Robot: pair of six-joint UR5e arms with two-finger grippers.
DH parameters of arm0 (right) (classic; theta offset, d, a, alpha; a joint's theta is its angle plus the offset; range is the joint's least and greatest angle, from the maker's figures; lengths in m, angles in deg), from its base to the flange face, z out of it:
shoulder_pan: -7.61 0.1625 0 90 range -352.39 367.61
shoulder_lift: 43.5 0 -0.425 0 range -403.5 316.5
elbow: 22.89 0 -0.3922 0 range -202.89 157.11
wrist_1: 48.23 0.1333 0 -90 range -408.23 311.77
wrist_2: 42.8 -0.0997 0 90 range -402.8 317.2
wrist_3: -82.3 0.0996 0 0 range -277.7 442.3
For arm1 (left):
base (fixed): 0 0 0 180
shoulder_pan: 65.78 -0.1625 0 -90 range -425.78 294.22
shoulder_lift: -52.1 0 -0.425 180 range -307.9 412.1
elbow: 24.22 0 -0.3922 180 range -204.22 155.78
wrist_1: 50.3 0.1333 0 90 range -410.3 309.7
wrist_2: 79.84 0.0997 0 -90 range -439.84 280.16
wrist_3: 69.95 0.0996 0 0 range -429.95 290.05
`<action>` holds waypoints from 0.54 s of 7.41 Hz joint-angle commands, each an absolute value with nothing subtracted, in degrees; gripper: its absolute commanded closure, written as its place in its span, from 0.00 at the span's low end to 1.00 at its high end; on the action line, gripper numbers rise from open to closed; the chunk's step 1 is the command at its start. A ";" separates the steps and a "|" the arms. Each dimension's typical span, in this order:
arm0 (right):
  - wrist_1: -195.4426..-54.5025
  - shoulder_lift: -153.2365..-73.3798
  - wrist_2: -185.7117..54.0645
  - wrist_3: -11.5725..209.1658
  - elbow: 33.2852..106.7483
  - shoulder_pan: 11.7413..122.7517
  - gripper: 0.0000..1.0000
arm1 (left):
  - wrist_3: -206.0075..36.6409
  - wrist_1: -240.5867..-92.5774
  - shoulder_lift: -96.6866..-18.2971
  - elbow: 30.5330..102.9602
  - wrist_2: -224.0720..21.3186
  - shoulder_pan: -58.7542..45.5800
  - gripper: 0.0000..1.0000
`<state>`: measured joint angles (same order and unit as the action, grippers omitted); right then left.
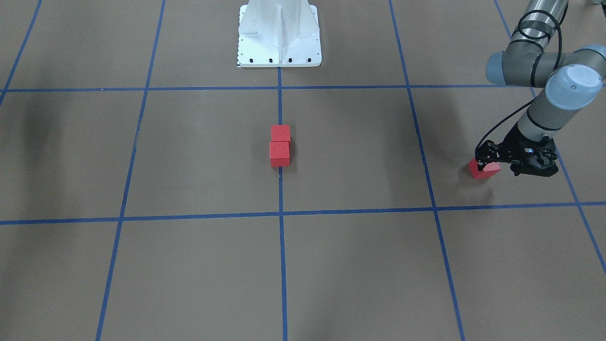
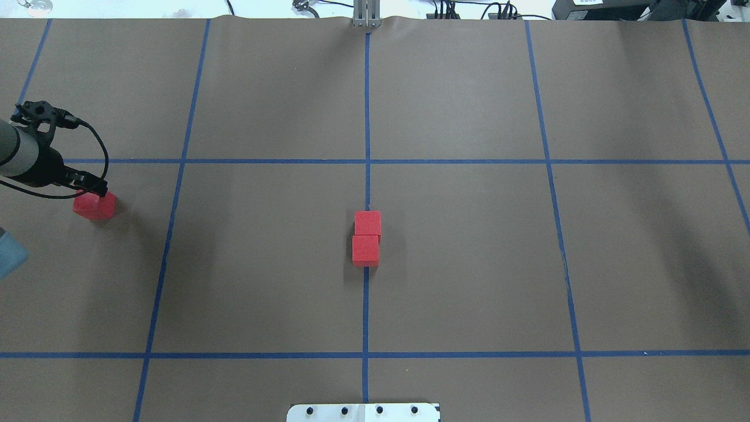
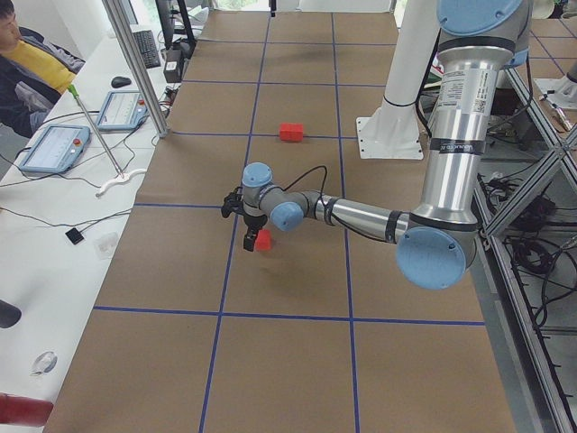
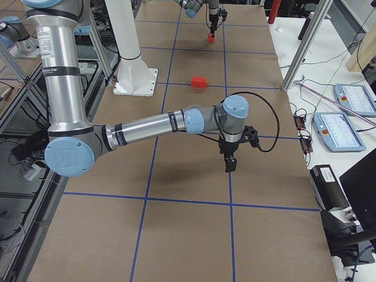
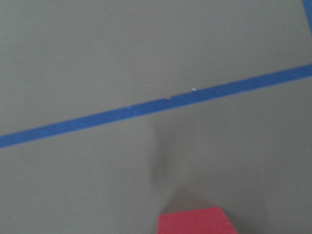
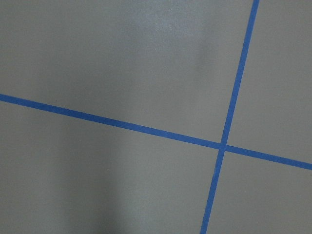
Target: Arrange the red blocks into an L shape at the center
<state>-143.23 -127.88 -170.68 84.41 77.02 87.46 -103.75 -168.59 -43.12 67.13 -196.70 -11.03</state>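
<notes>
1. Two red blocks (image 1: 279, 154) touch, lined up at the center (image 1: 307, 156) on the tape line (image 1: 281, 194);
2. third red block (image 1: 483, 171) lies well apart, left gripper (image 1: 486, 164) apparently straddling it; grip unclear;
3. right gripper (image 4: 230, 164): open.

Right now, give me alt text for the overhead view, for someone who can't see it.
Two red blocks sit touching in a short row on the middle blue tape line of a brown gridded table. At the far left edge, the left gripper is over a third red block.

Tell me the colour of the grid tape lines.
The tape lines are blue, clearest in the overhead exterior view.
</notes>
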 commanded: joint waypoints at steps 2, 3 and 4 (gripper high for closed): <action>-143.24 -127.79 -170.68 84.40 77.04 87.51 0.01 | -104.14 -172.10 -42.91 66.57 -196.03 -11.11 0.00; -143.24 -127.79 -170.68 84.40 76.95 87.42 0.01 | -104.32 -172.38 -42.39 66.22 -195.95 -11.11 0.00; -143.24 -127.79 -170.68 84.40 76.95 87.42 0.01 | -107.71 -172.47 -42.21 66.65 -196.03 -11.11 0.00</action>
<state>-143.24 -127.79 -170.68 84.41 77.00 87.45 -105.07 -172.08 -42.51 66.49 -196.00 -11.10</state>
